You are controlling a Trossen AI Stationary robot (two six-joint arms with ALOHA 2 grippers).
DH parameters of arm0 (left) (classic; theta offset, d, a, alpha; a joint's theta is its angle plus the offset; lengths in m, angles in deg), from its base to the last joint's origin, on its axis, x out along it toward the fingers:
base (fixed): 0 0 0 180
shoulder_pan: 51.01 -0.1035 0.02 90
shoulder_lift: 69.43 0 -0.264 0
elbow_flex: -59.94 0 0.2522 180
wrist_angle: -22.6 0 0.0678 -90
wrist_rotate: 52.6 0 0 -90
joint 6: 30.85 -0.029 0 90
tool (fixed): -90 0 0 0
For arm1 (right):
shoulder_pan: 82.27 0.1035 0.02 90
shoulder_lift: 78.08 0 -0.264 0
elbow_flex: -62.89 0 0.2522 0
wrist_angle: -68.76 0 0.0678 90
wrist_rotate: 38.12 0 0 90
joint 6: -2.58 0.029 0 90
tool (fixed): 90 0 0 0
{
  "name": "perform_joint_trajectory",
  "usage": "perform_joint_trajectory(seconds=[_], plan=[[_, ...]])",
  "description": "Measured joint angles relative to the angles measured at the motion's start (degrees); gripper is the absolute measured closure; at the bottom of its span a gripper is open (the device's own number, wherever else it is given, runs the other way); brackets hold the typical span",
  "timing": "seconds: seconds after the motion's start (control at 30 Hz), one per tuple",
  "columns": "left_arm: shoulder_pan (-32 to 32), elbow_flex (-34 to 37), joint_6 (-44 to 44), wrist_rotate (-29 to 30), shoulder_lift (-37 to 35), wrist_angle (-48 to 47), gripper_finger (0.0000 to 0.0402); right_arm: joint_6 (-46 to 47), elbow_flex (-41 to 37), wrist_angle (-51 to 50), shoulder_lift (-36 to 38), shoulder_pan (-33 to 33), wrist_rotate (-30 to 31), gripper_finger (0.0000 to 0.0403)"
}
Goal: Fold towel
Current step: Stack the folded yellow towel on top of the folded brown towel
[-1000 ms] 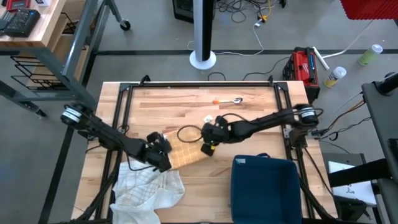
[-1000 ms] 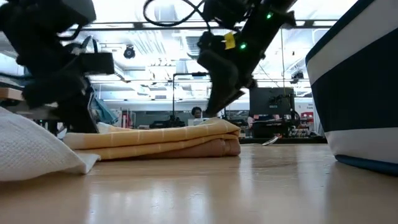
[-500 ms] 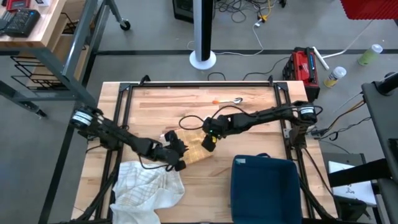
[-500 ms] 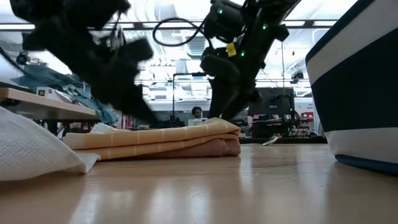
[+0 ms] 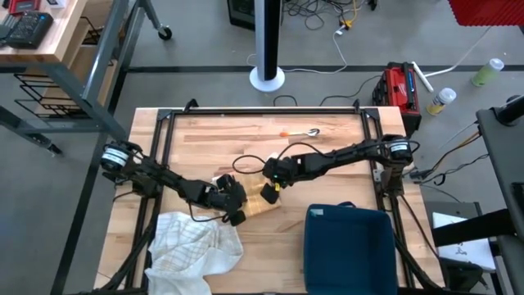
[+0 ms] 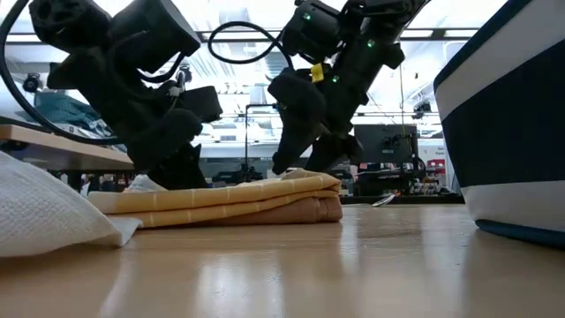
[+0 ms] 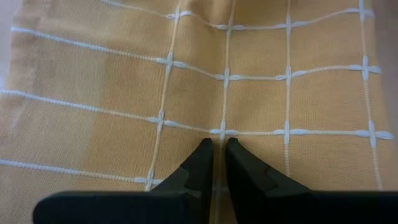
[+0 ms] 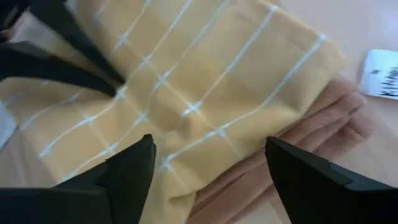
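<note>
Presently, items listed by size, largest first.

Table (image 5: 327,160): pale wood, framed by dark rails, carrying all that follows.

Blue bin (image 5: 350,250): at the near right corner, well apart from the work; presumably a holding place for finished pieces.

White cloth (image 5: 195,250): a crumpled waffle-weave heap at the near left, just beside the folded piece; it looks like stock waiting its turn.

Yellow towel (image 5: 260,201): the task's thing, lying near the table's middle, between the two grippers. Mustard yellow with a thin white grid; already doubled into a flat, layered packet, its stacked edges plain in the low view (image 6: 221,201). A plainer tan layer shows underneath, and a small white label sits at one corner. The fold appears close to finished.

Left gripper (image 5: 232,201): low over the packet's left part, fingers pressed nearly together with nothing pinched between them; from its wrist view the tips (image 7: 214,163) lie on or just above the cloth, probably to press the layers flat, though contact cannot be confirmed.

Right gripper (image 5: 270,174): at the packet's far right edge, fingers (image 8: 134,165) spread wide and holding nothing, the cloth lying free below them, which suggests a hem let go.
</note>
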State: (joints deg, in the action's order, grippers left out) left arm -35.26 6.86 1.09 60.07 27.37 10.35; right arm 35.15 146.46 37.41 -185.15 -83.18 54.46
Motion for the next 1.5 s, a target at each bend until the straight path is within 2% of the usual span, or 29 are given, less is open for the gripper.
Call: perform_joint_trajectory(seconds=[0.07, 0.37, 0.57, 0.73, 0.93, 1.1, 1.23, 1.3, 1.37, 1.5], plan=[[0.0, 0.2, 0.3, -0.1, 0.0, 0.0, 0.0366, 0.7, -0.3, -0.3, 0.0, 0.0, 1.7, 0.0109], [0.0, 0.3, 0.4, -0.6, 0.1, -0.1, 0.0366, 2.0, -0.6, 0.7, -1.9, 1.2, 1.8, 0.0107], [0.0, 0.4, 0.4, -0.7, 0.1, 0.0, 0.0366, 1.5, 0.0, 8.7, -5.1, 1.8, -3.7, 0.011], [0.0, 0.4, 0.2, -0.7, 0.1, 0.0, 0.0366, 1.5, 0.8, 10.0, -5.3, 1.8, -4.5, 0.0112], [0.0, 0.4, 0.1, -0.7, 0.2, 0.2, 0.0366, 2.0, 2.0, 14.2, -6.1, 1.8, -4.1, 0.0136], [0.0, 0.4, 0.1, -0.7, 0.2, 0.2, 0.0366, 4.2, 3.0, 16.1, -8.2, 1.8, -3.9, 0.018], [0.0, 0.3, 0.2, -1.0, 0.1, -0.8, 0.0366, 2.6, 5.1, 10.6, -8.3, 1.8, -3.9, 0.021], [0.2, 0.2, 0.5, -2.4, -0.4, -4.9, 0.0366, 1.2, 6.2, 5.2, -8.2, 1.8, -2.4, 0.0217], [0.8, 0.2, 0.7, -2.9, -0.7, -8.1, 0.0368, 0.6, 7.8, -0.6, -8.0, 2.0, 1.0, 0.0218], [1.9, 2.1, 0.7, -2.5, -1.2, -6.9, 0.039, -0.3, 9.9, -6.9, -7.3, 2.5, 4.8, 0.0211]])
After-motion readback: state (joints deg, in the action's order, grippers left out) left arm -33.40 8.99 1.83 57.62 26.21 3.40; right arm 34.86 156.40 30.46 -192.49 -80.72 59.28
